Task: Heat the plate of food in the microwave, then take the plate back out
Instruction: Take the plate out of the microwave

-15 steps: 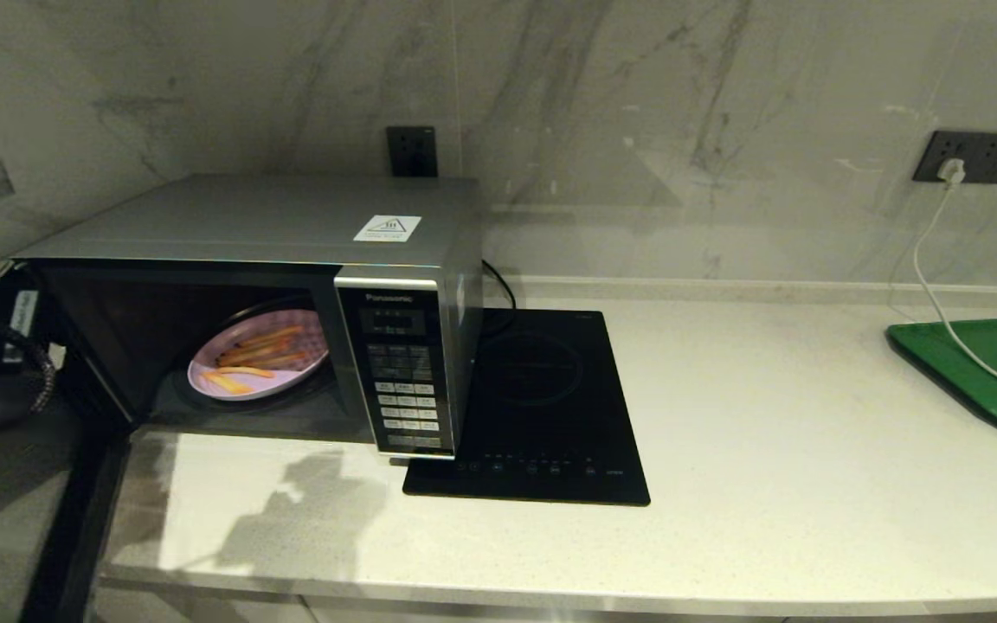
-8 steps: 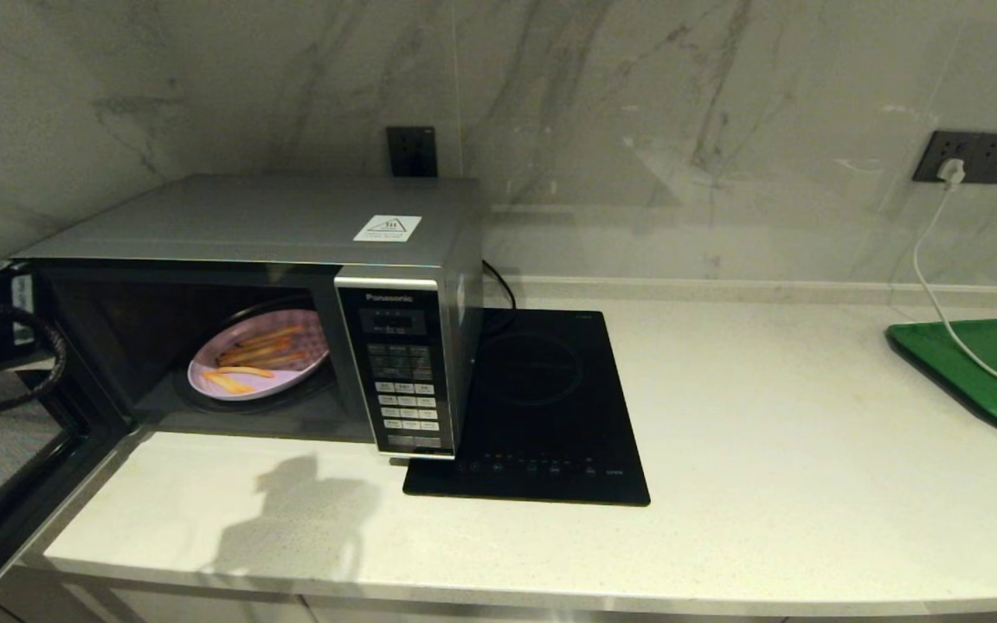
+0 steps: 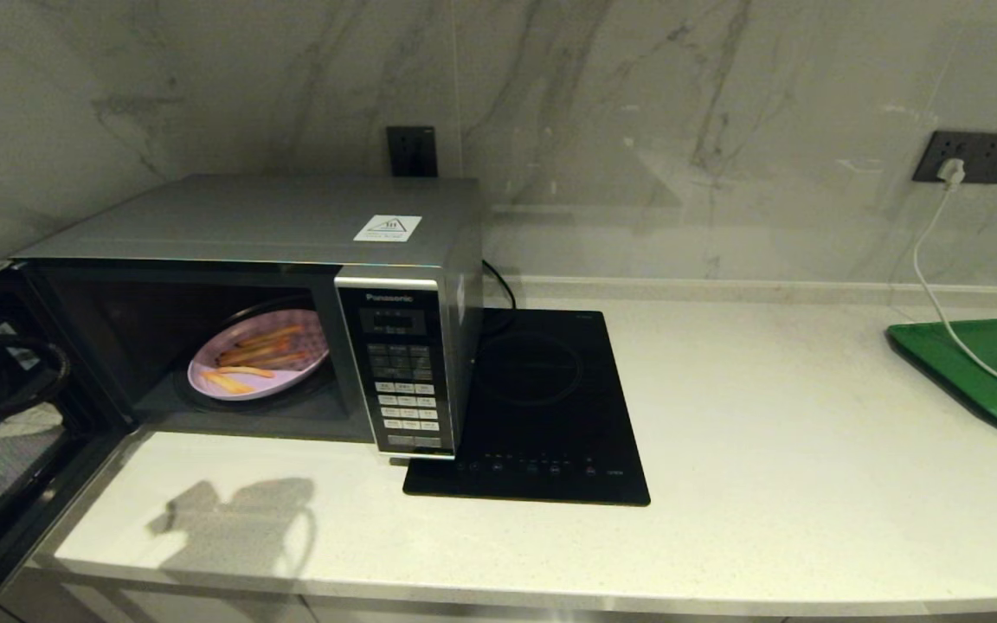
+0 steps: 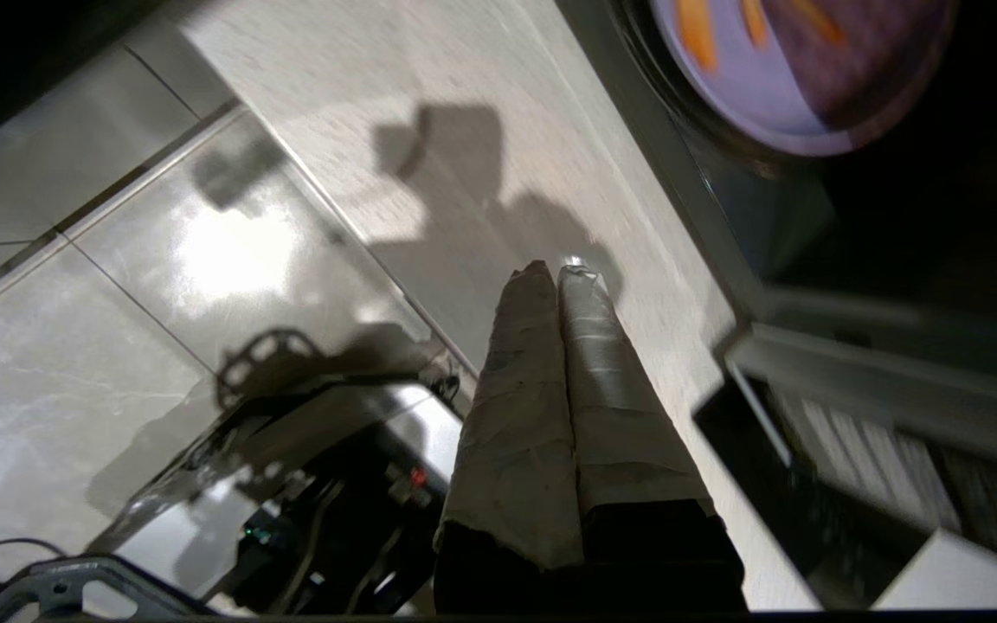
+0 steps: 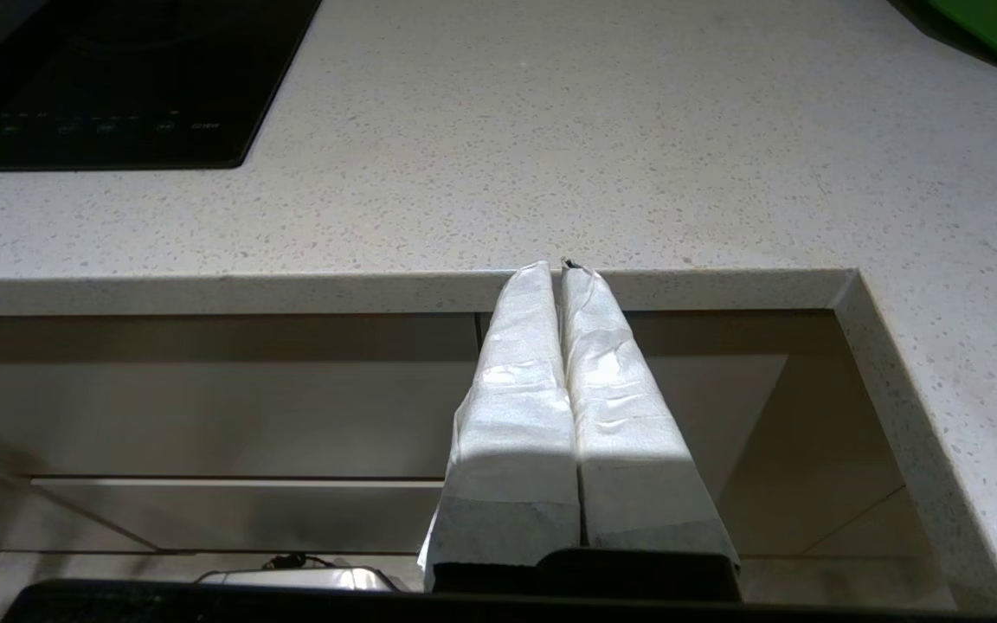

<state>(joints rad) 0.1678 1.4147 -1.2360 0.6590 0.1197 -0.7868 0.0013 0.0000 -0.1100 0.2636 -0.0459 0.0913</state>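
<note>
We are finishing the door swing: a second ago the left arm was crowding the left edge of the head view beside the microwave (image 3: pixel 247 285), and now it is dropping back and low, with the door (image 3: pixel 5 433) hanging wide open toward the robot's left. That is leaving the cavity clear, so we are judging that the reach for the plate of food (image 3: pixel 258 355) is coming next.

The plate is sitting inside the cavity, on the dark turntable, toward the control-panel side. Being round, it is offering no long axis of its own; the fries (image 3: pixel 260 350) on it are lying mostly side by side, running from the near left of the plate toward the far right, so their long axis is slanting across the opening rather than pointing straight out at us.

The left gripper (image 4: pixel 563 272) is hovering off the front edge of the surface (image 3: pixel 723 415), short of the opening, with its fingers pressed together and holding nothing. The right gripper (image 5: pixel 561 268) is waiting parked above the surface edge, near the induction hob (image 5: pixel 118 78), its fingers likewise closed and empty.
</note>
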